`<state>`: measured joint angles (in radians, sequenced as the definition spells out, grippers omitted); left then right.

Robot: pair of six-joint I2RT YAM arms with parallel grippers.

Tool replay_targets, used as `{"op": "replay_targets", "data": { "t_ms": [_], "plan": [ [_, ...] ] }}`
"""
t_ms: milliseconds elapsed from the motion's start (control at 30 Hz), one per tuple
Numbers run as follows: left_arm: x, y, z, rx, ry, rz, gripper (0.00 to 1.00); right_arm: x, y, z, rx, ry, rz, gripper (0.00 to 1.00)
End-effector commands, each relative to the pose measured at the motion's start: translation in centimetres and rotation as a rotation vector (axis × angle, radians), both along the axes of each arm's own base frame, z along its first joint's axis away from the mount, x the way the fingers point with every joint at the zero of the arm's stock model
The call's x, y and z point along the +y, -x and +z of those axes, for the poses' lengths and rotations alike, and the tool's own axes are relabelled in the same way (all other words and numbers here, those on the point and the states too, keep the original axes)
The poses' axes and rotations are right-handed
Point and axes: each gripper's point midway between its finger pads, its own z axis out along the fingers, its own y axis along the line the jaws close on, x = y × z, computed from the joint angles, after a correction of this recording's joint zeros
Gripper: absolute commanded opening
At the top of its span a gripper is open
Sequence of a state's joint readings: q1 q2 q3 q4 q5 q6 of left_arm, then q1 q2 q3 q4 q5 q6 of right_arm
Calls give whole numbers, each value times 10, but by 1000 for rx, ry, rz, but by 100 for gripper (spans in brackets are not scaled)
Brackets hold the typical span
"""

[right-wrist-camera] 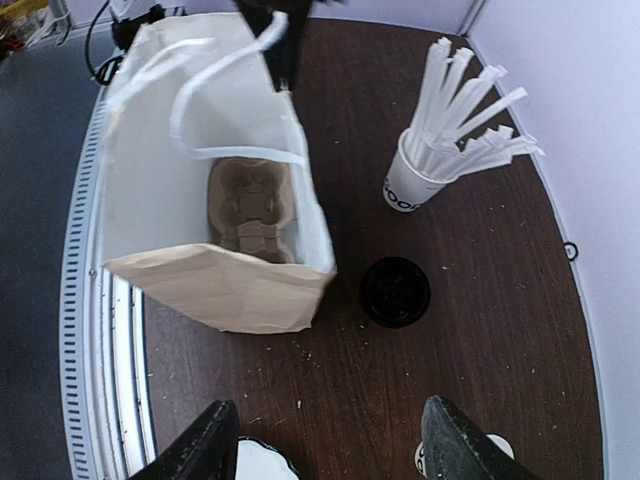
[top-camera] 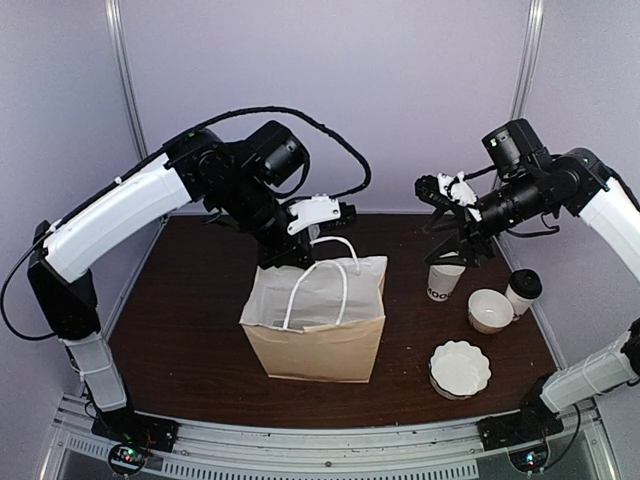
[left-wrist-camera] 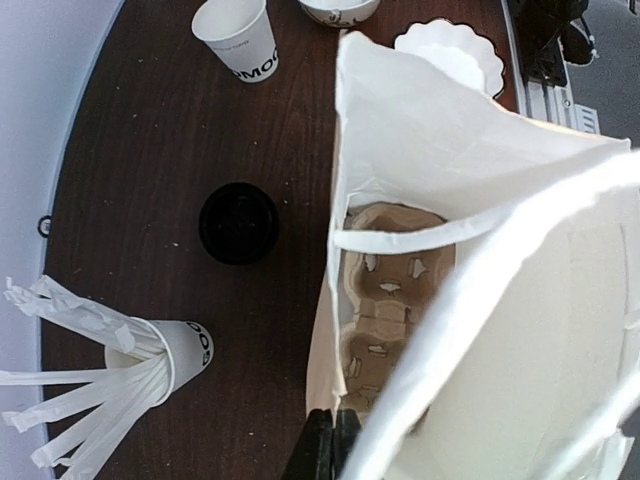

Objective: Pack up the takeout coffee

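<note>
**State.** Left gripper [left-wrist-camera: 322,445] is clenched on the far rim of the paper bag [top-camera: 315,335], pinching the paper so the mouth stands open. Right gripper [right-wrist-camera: 330,405] is released, fingers spread and empty, hovering right of the bag. The takeout coffee [right-wrist-camera: 395,292] stands upright on the table [right-wrist-camera: 470,340], right of the bag and apart from it. It is to the right of the right fingers, untouched and not yet packed.

**Risks.**
- The straw cup [right-wrist-camera: 420,180] stands behind the bag, straws fanned out. A wide approach could clip it and tip it.
- The lidless cup [left-wrist-camera: 235,35] and bowl [left-wrist-camera: 340,12] sit on the side of the coffee toward the bag. They pose the same hazard to the other finger.
- A grip on the lid rather than the paper wall could pop the lid off. A hard squeeze could buckle the cup.
- One white handle [right-wrist-camera: 245,155] lies across the bag mouth, above the cardboard cup carrier [right-wrist-camera: 250,205]. The cup base could snag on it going down.
- The bag is pinched at one spot only, so a bump on its right wall may fold or tip it.

**Room.** The lidless cup and bowl stand between bag and coffee. The left arm crowds the far side of the mouth, so entry from the near right looks freest. The table edge curves in close behind the straw cup.
</note>
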<state>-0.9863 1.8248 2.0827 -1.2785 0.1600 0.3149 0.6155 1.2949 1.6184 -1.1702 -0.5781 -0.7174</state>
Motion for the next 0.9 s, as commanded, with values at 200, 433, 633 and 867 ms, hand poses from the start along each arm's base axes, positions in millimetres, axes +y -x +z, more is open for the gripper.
{"op": "replay_targets", "data": {
  "t_ms": [200, 433, 633, 867],
  "plan": [
    [1, 19, 22, -234, -3, 58, 0, -20, -41, -15, -7, -44, -181, 66],
    [-9, 62, 3, -237, -46, 42, 0, -22, -44, -25, 10, -31, -192, 66],
    [-20, 102, 2, -262, -31, 26, 0, -23, -43, -27, 17, -28, -194, 66],
    [-16, 131, -3, -294, -60, 25, 0, -21, -41, -30, 45, -34, -180, 66]
  ]
}}
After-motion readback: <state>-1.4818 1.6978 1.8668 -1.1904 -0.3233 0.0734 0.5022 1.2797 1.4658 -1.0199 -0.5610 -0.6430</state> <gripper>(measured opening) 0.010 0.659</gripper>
